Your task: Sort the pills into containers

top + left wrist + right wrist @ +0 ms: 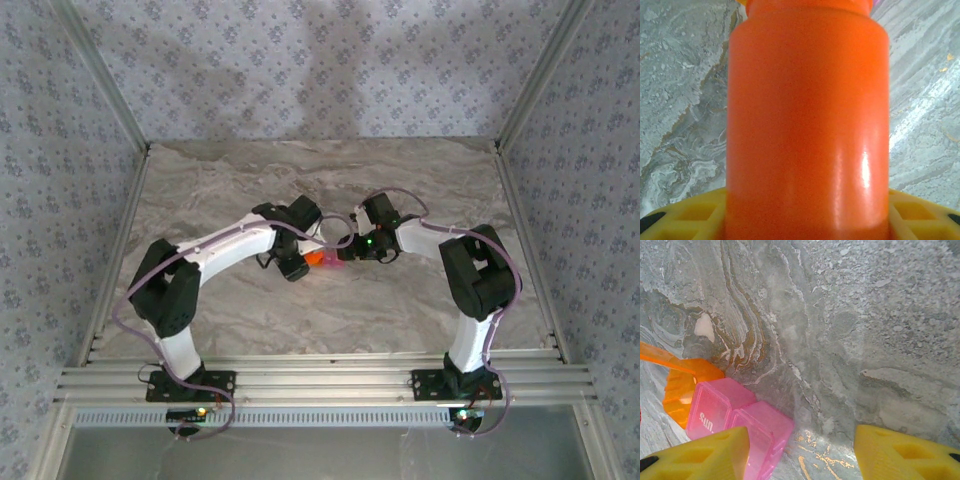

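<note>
The left gripper [807, 220] is closed on the smooth orange-red cylindrical plastic bottle [807, 125]. The bottle's flanks meet both yellow fingers [690, 217], and its long axis runs out along them with the narrower neck at the far end. The right gripper [800, 457] stands part open and holds nothing. Bare grey marbled table [880, 340] shows through most of its gap. The containers [725, 410], a small strip of joined translucent plastic compartments, lie on the table off to the camera-left side of that gap, partly under the finger there. Their long axis runs diagonally away from that finger, with the pink compartments [715, 412] nearest and the orange compartment [682, 392] farthest, its lid raised. Judgement: the right arm is nearer to the containers, and the bottle's neck must be brought over them.
</note>
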`<state>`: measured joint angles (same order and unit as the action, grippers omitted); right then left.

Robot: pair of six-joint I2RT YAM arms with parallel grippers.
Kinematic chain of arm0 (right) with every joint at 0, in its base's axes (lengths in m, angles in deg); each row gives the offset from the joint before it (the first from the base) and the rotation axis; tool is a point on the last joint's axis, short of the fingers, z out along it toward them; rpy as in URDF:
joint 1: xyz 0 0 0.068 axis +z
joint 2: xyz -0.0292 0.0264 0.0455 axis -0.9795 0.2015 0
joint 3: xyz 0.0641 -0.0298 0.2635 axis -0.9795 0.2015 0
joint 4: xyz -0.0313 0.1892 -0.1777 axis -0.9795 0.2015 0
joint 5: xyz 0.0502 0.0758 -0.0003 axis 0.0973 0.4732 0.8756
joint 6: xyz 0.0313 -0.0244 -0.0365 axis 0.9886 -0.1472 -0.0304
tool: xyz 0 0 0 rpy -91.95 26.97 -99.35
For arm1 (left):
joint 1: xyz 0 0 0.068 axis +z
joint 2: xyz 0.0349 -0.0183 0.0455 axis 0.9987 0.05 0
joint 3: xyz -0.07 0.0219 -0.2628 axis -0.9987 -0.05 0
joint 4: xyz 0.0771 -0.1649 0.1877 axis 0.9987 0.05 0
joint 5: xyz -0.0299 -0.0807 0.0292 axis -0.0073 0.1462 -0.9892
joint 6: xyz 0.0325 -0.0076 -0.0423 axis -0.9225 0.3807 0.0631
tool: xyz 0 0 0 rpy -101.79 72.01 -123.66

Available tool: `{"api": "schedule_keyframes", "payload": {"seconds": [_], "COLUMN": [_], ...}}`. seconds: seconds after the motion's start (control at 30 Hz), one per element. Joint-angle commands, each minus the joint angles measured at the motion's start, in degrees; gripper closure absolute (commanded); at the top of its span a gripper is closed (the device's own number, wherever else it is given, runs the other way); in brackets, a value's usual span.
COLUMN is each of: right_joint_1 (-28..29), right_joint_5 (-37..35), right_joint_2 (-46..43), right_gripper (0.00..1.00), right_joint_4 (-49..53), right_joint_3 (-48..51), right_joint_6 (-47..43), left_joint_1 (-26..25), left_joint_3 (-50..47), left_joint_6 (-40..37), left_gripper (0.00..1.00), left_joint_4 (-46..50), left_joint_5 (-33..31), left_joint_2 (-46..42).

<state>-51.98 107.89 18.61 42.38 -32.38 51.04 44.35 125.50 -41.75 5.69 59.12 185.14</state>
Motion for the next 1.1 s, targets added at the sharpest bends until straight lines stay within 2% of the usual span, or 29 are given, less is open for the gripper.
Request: {"api": "schedule_keyframes", "payload": {"seconds": [0.0, 0.2, 0.6, 0.87, 1.07], "right_joint_1": [1.1, 1.1, 1.1, 1.0, 0.8], "right_joint_5": [1.4, 1.3, 0.9, 0.1, -1.7], "right_joint_2": [3.4, 3.6, 2.9, -0.4, -4.1], "right_gripper": [0.40, 0.40, 0.40, 0.41, 0.40], "right_joint_4": [0.8, 0.9, 1.0, -0.1, -0.9], "right_joint_3": [-0.2, -0.3, -0.3, 1.1, 2.5], "right_joint_6": [-1.0, -1.1, -1.2, -1.0, -1.1], "left_joint_1": [0.3, 0.3, 0.4, 0.5, 0.9], "left_joint_3": [-2.0, -5.8, -18.2, -28.1, -32.8], "left_joint_6": [1.2, 2.2, 5.6, 6.7, 7.2], "left_gripper": [1.00, 1.00, 1.00, 1.00, 1.00], "left_joint_4": [-4.0, -8.9, -26.7, -40.8, -49.6], "left_joint_5": [1.6, 2.3, 4.4, 4.7, 5.9], "left_joint_2": [-3.1, -6.0, -14.7, -21.0, -22.3]}}
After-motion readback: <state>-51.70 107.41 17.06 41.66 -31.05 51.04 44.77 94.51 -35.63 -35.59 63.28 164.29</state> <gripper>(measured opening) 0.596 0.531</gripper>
